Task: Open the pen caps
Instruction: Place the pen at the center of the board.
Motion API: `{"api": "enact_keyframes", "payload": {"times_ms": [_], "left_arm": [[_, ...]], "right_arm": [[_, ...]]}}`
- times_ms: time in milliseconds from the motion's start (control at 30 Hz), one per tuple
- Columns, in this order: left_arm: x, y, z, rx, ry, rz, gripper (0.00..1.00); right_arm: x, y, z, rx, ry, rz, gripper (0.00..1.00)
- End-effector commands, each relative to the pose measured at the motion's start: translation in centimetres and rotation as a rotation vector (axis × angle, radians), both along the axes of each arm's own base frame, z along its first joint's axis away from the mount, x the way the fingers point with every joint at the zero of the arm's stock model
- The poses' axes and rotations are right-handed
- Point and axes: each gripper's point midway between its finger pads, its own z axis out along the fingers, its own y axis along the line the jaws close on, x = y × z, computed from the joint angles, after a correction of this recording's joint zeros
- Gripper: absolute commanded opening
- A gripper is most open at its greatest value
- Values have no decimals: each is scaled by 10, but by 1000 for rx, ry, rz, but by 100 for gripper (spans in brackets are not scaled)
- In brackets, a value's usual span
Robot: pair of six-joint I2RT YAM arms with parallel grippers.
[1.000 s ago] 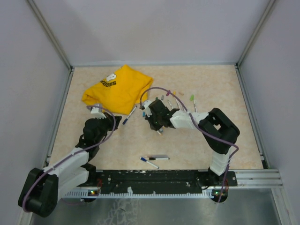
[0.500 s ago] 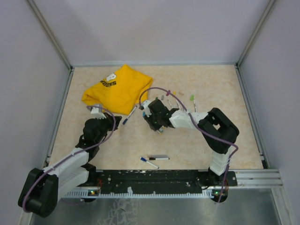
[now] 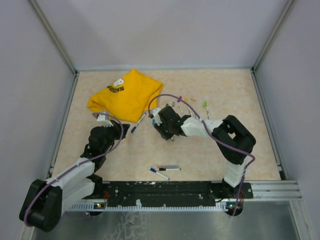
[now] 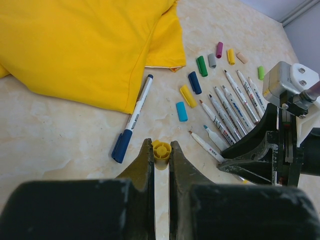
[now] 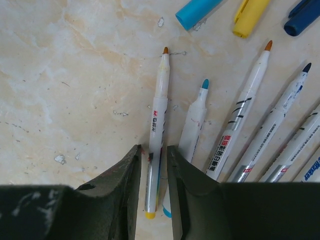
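My left gripper [image 4: 161, 151] is shut on a yellow pen cap [image 4: 161, 148], held well above the table; in the top view it [image 3: 125, 128] sits left of centre. My right gripper [image 5: 152, 150] stands open, its fingers straddling an uncapped white pen [image 5: 159, 115] with an orange tip that lies flat on the table, a gap on each side. Beside it lie several more uncapped pens [image 4: 230, 107] in a row. Loose pen caps lie above them: cyan [image 4: 181, 111], yellow [image 4: 188, 95], dark blue [image 4: 194, 82], green [image 4: 201, 66]. A capped blue pen [image 4: 134, 117] lies by the shirt.
A crumpled yellow T-shirt [image 3: 127, 92] covers the back left of the table. Three more pens [image 3: 165, 170] lie near the front edge between the arm bases. The right arm's body [image 4: 280, 135] stands close on the right in the left wrist view.
My right gripper has opened and let go of the orange-tipped pen, which now lies on the table. The left gripper has stayed put with the yellow cap.
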Motion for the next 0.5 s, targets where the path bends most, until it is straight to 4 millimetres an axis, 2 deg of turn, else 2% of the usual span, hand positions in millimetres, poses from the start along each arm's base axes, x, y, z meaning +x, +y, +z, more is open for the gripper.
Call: {"api": "enact_keyframes", "payload": {"times_ms": [0,167,300,467], "left_arm": [[-2,-1,2,3,-18,-16,1],[-5,-7,3,-6,-18,-55,1],[-7,-13,2,-13,-9,-90,0],[-8,-21,-1,-18,15,-123,0]], "right_arm": [[11,10,43,63,-93,30,28],[11,9,64,85,-143,57,28],[9,8,88,118,-196,87,28],[-1,4,99,108,-208,185,28]]}}
